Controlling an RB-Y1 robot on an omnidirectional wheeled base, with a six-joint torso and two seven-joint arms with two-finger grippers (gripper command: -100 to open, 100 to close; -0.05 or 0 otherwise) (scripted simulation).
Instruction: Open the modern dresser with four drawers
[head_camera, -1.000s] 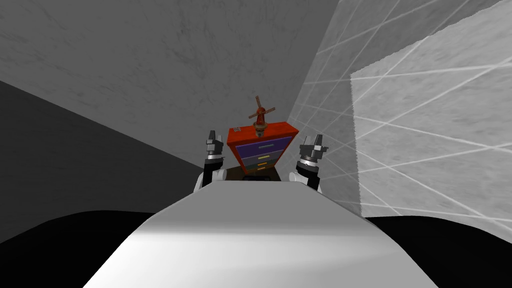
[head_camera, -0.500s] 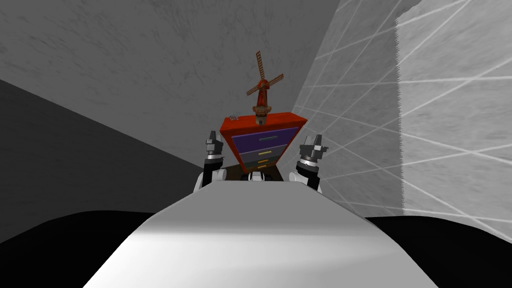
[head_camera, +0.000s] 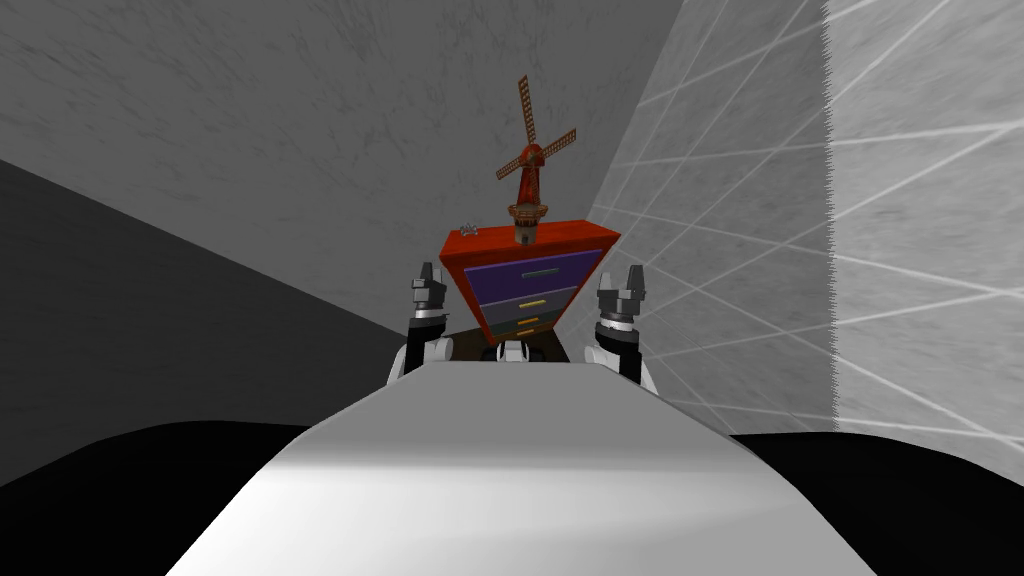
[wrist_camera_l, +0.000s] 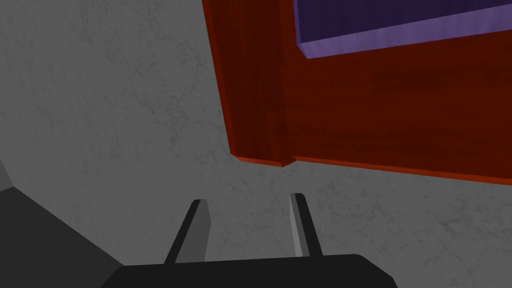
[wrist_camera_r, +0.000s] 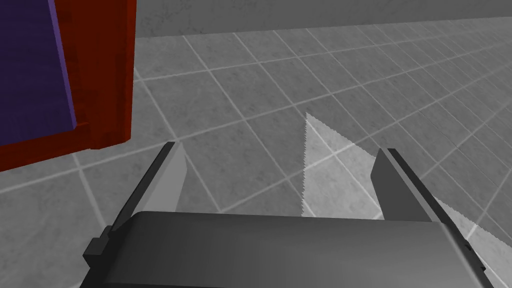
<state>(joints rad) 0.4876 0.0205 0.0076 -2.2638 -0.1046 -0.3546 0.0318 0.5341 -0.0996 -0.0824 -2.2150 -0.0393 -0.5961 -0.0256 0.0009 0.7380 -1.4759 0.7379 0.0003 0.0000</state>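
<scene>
Faces a red dresser straight ahead and close, between the two raised arms. Shows four drawer fronts stacked down its face, the top drawer purple with a dark handle and the lower ones greyer with yellow handles; all look closed. Carries on top a red windmill model near the middle and a small grey item by the left corner, too small to name. Holds the left hand up just beside the dresser's left edge, fingers a narrow gap apart with nothing between them, clear of the red frame's corner. Holds the right hand up just beside the right edge, fingers spread wide and empty, pointing over grey tiles next to the dresser's side.
</scene>
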